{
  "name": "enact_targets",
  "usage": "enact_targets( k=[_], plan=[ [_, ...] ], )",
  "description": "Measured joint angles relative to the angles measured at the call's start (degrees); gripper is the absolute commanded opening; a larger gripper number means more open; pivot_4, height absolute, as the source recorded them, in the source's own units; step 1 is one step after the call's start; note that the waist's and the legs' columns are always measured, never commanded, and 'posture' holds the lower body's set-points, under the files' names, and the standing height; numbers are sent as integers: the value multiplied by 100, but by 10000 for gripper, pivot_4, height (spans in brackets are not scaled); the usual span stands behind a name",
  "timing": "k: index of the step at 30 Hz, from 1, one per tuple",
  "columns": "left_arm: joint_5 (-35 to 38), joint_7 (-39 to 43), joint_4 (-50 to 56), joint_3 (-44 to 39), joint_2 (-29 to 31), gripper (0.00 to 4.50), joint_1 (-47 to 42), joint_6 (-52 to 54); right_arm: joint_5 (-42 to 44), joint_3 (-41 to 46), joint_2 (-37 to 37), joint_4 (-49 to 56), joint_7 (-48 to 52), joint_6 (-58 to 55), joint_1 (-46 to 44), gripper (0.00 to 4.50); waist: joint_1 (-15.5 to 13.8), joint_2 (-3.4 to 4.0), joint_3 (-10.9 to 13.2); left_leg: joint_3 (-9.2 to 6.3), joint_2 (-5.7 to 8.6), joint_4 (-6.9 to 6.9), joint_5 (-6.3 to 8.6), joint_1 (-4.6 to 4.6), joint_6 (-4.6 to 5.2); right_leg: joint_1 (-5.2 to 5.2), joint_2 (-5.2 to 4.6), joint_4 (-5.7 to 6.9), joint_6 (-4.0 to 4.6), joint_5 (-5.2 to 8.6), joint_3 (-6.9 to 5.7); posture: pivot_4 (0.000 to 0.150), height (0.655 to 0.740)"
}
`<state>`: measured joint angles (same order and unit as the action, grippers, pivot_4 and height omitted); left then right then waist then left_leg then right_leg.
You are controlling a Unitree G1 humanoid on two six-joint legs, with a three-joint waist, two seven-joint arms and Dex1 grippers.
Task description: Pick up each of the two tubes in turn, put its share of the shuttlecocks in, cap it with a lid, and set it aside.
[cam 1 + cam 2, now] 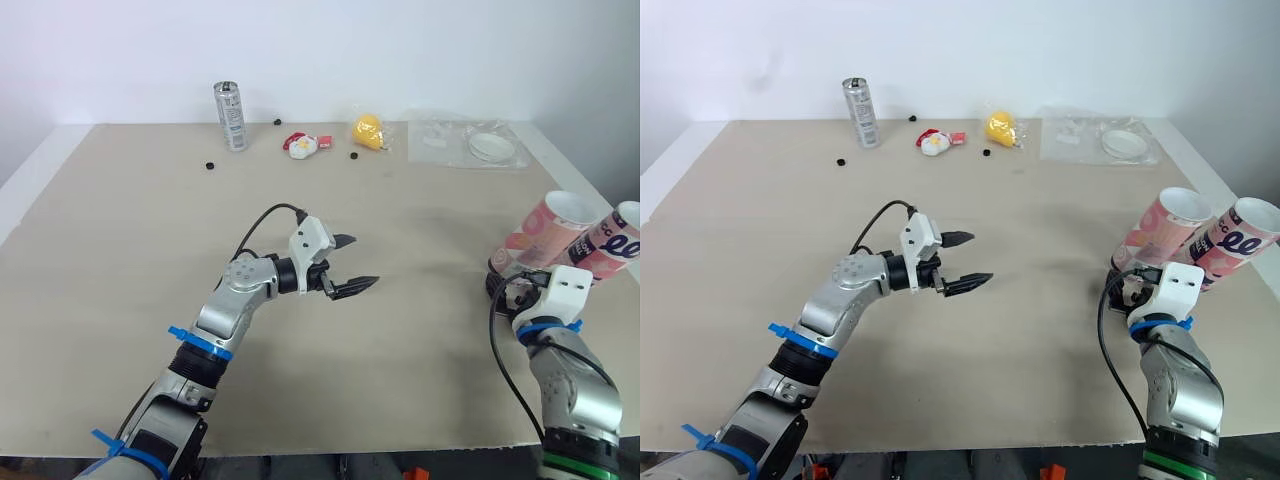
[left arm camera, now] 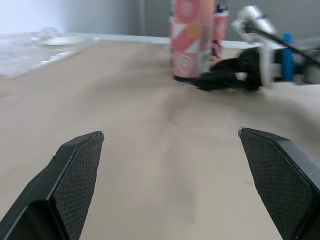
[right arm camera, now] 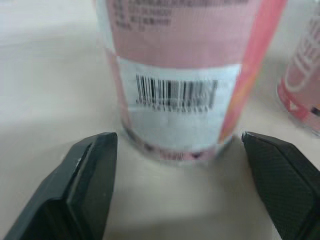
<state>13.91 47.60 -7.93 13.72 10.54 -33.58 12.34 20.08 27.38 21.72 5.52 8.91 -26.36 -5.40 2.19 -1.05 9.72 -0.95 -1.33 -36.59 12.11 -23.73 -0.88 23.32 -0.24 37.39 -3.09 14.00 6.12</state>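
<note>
2 pink patterned tubes stand side by side at about 3 o'clock on the beige table point(image 1: 130, 260), close to its edge, both with their open white-rimmed mouths up. The inner tube point(image 1: 545, 235) has a barcode label near its foot. The outer tube point(image 1: 615, 245) sits just beside it, toward the table's edge.

The right gripper point(image 3: 178, 139) is low on the tabletop, right in front of the inner tube's base. Its 2 black fingers are spread wide, 1 to each side of the tube's foot, and they clamp nothing.

The left gripper point(image 1: 362, 262) hangs over the middle of the table, pointing toward 3 o'clock. Its fingers are also spread apart and it is empty, well apart from both tubes.

Along the far edge, a silver can point(image 1: 231, 116) stands upright at 11 o'clock. Near 12 o'clock lie a small white-and-red object point(image 1: 301, 145) and a yellow object point(image 1: 368, 131). At 1 o'clock a clear plastic bag point(image 1: 440, 135) lies flat with a round white lid point(image 1: 492, 147) inside. A few small black bits point(image 1: 210, 166) are scattered near the can.
</note>
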Motion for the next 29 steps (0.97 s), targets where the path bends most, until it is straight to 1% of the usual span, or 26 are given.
enact_targets(
  k=[2,4,5,7,10,13,16,20,23,29],
  plan=[
    [7,-122,109,-131,117,45000,190,30,203,51,10,298,188,-21,219,43796,14,2,-1,1,-2,2,0,1,0,1,1,0,-9,6,1,1500,7400],
    [23,-302,328,-366,265,45000,511,173,590,3,237,656,793,-197,606,43796,37,4,-2,1,-5,2,0,4,0,-1,2,0,-10,6,1,1500,7400],
    [20,-422,524,-504,434,45000,779,209,793,-120,477,855,1257,-274,824,43796,68,6,-3,9,-10,4,0,9,0,0,5,0,-13,8,7,1500,7400],
    [10,-569,693,-738,676,45000,1154,265,1017,-281,725,1088,1822,-361,969,43796,88,6,-3,18,-22,6,0,22,1,-6,12,0,-19,10,12,1500,7400],
    [0,-793,1080,-1085,960,45000,1785,254,1114,-833,1116,1303,2564,-349,765,43796,106,2,-1,30,-28,3,-9,38,14,-12,16,0,-17,-9,16,1500,7400],
    [34,-947,1541,-1468,1237,45000,2386,285,1006,-1482,1277,1288,3046,-225,269,43796,106,-7,4,36,-33,3,-23,40,22,-10,18,0,12,-13,17,1500,7400],
    [192,-1069,2052,-1809,1422,45000,2780,444,762,-2049,1250,1071,3326,-19,-167,43796,62,-19,9,42,-33,3,-30,40,23,-9,14,0,13,-18,16,1500,7400],
    [320,-1213,2686,-2062,1566,45000,3109,685,538,-2468,927,471,3429,280,-651,43796,36,-27,10,53,-27,2,-30,34,22,-7,1,-2,3,-12,19,1500,7400],
    [372,-1288,2804,-2073,1566,45000,3177,784,455,-2513,869,192,3482,405,-760,43796,27,-28,10,54,-23,3,-27,29,18,-6,-3,-3,-27,-16,22,1500,7400],
    [414,-1385,2847,-2072,1566,45000,3202,821,426,-2512,861,-19,3582,530,-926,43796,48,-29,11,52,-32,14,-24,31,17,0,9,-3,-20,-13,22,1500,7400]
  ],
)
